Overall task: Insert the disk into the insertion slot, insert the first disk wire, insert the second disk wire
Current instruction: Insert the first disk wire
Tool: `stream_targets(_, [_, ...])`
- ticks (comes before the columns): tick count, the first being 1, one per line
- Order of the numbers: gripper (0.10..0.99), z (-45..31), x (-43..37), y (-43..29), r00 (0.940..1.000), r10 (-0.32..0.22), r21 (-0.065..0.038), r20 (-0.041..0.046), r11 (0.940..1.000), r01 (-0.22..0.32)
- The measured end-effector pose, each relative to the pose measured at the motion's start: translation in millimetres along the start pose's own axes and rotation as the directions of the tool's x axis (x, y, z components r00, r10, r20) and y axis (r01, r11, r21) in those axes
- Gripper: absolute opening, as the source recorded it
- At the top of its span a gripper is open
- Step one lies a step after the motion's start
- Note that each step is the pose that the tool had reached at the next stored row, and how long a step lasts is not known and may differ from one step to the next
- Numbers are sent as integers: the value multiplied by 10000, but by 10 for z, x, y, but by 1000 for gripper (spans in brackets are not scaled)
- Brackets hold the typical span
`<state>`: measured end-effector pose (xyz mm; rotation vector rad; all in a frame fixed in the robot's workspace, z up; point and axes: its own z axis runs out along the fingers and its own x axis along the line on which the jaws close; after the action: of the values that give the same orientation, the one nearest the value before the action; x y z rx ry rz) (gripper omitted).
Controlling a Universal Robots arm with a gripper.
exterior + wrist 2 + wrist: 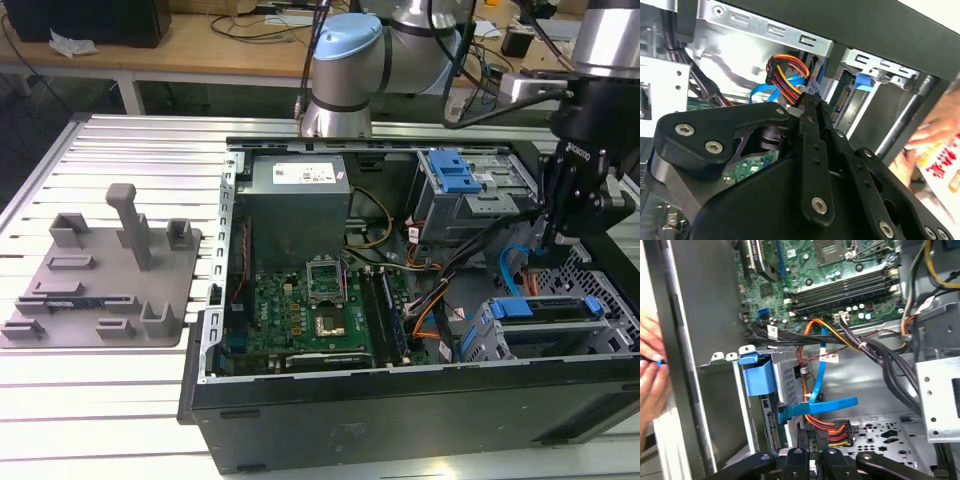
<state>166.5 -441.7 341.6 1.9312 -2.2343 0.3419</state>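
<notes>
First wrist view: tool (814, 454) narrow, pinching coloured disk wire (832, 432), just beside slotted disk (759, 376).

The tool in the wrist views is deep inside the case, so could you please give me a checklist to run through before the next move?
1. Disk seated in the insertion slot: ok, its blue frame sits inside the grey cage.
2. Tool grip on the power wire: ok, it is closed on the plug end.
3. Plug lined up with the disk's port: cannot tell, since the tool covers the gap.
4. Blue data cable fully plugged in: cannot tell. It ends at the disk's rear, but the joint is unclear.
5. Workspace free of people: not ok, because a person's hand is just outside the case wall.
</notes>
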Motion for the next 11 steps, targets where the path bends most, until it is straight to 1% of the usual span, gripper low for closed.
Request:
stream_targets(1, [169, 7, 25, -6, 9999, 3, -21, 139, 10000, -3])
stream_targets(2, [169, 14, 50, -11, 9998, 5, -28, 180, 10000, -4])
stream_targets(3, [169, 26, 88, -19, 9997, 6, -37, 244, 10000, -5])
stream_targets(4, [169, 41, 143, -34, 9990, 13, -69, 451, 10000, -10])
stream_targets(6, [169, 47, 164, -43, 9983, 15, -87, 576, 10000, -10])
stream_targets(8, [169, 52, 188, -55, 9969, 20, -118, 789, 9999, -11])
stream_targets(9, [169, 53, 203, -64, 9951, 27, -148, 987, 9999, -13])
stream_targets(10, [169, 55, 216, -73, 9927, 36, -182, 1209, 9998, -14])
stream_targets(11, [169, 55, 231, -83, 9889, 48, -223, 1482, 9997, -15])
